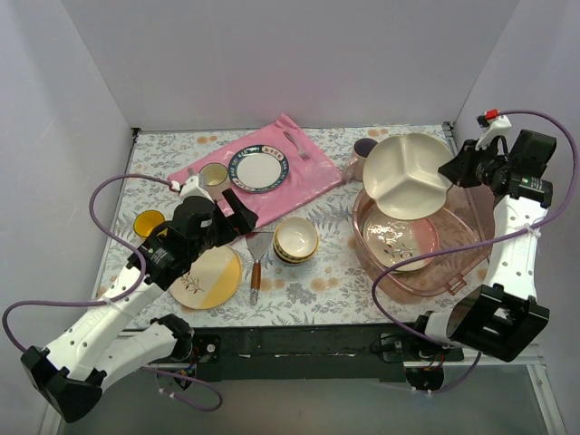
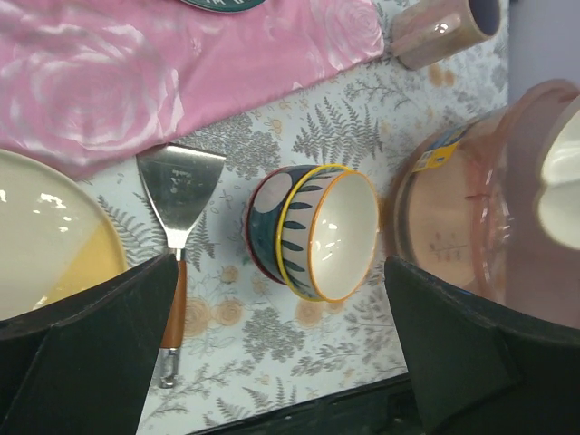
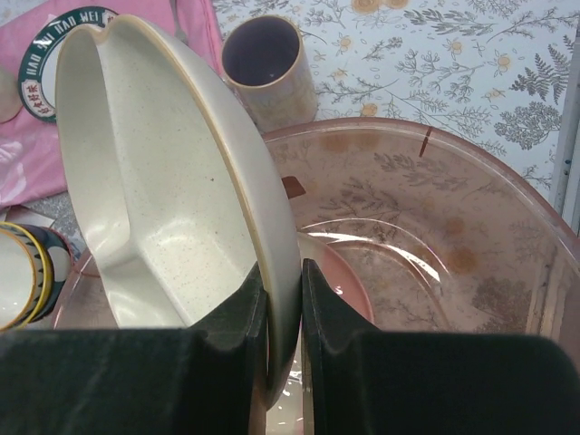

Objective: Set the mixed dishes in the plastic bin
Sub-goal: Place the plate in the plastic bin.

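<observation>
My right gripper (image 1: 450, 172) (image 3: 284, 308) is shut on the rim of the cream divided plate (image 1: 412, 177) (image 3: 154, 181), holding it tilted over the far side of the plastic bin (image 1: 471, 263) (image 3: 435, 136). A pink-rimmed plate (image 1: 399, 237) (image 3: 344, 281) lies in the bin. My left gripper (image 1: 234, 219) (image 2: 281, 344) stands wide open and empty above the table, near the stacked patterned bowls (image 1: 296, 240) (image 2: 317, 231). A cream and yellow plate (image 1: 208, 276) (image 2: 45, 236) lies under the left arm. A yellow mug (image 1: 149, 222) sits at the left, and a pinkish mug (image 1: 364, 149) (image 3: 267, 68) behind the bin.
A spatula (image 1: 256, 263) (image 2: 177, 208) lies between the cream plate and the bowls. A pink mat (image 1: 308, 172) at the back carries a blue-rimmed white plate (image 1: 258, 170) and a cream mug (image 1: 214, 176). White walls close the sides and back.
</observation>
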Robot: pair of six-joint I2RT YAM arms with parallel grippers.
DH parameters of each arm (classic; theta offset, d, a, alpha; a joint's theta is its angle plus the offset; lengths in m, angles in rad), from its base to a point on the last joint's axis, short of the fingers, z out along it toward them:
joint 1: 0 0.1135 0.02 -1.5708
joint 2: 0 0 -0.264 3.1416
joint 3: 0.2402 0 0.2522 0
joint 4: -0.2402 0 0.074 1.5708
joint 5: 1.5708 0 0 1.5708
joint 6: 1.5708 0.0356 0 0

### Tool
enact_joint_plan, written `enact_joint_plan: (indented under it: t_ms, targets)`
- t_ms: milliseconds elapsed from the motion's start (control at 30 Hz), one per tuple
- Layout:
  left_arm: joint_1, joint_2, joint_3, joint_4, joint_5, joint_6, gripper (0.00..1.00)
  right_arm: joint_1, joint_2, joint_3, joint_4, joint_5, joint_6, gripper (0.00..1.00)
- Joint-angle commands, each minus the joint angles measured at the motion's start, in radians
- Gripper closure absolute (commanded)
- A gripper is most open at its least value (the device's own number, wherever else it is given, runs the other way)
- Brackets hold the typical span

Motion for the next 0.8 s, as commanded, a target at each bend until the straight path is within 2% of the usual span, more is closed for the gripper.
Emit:
enact_joint_plan:
  t_ms: [0,67,100,133,300,367,433,633,767]
  targets:
    - [0.082,-0.046,-0.022,0.061,0.115,-0.257,0.02,-0.003,-0.091,0.044,0.083,-0.16,0.013,0.99]
    - [0.154,-0.041,-0.01,0.021,0.143,-0.336,0.02,-0.011,-0.079,0.062,0.046,-0.161,-0.036,0.99]
    - [0.181,-0.015,0.002,-0.014,0.154,-0.436,0.02,-0.02,-0.073,0.067,0.005,-0.166,-0.056,0.99]
    - [0.233,0.003,0.016,-0.083,0.166,-0.47,0.02,-0.026,-0.068,0.07,-0.009,-0.166,-0.097,0.99]
    - [0.33,0.149,0.093,-0.256,0.276,-0.587,0.02,-0.061,-0.039,0.108,-0.11,-0.183,-0.207,0.99]
    - [0.382,0.141,0.07,-0.242,0.362,-0.639,0.02,-0.066,-0.019,0.127,-0.163,-0.187,-0.246,0.99]
    - [0.431,0.096,0.003,-0.159,0.457,-0.709,0.04,-0.072,-0.007,0.148,-0.186,-0.183,-0.268,0.99]
    - [0.499,0.086,-0.031,-0.11,0.531,-0.777,0.07,-0.086,0.028,0.191,-0.313,-0.169,-0.403,0.99]
    - [0.54,0.053,-0.123,-0.013,0.687,-0.909,0.07,-0.093,0.058,0.196,-0.391,-0.171,-0.477,0.99]
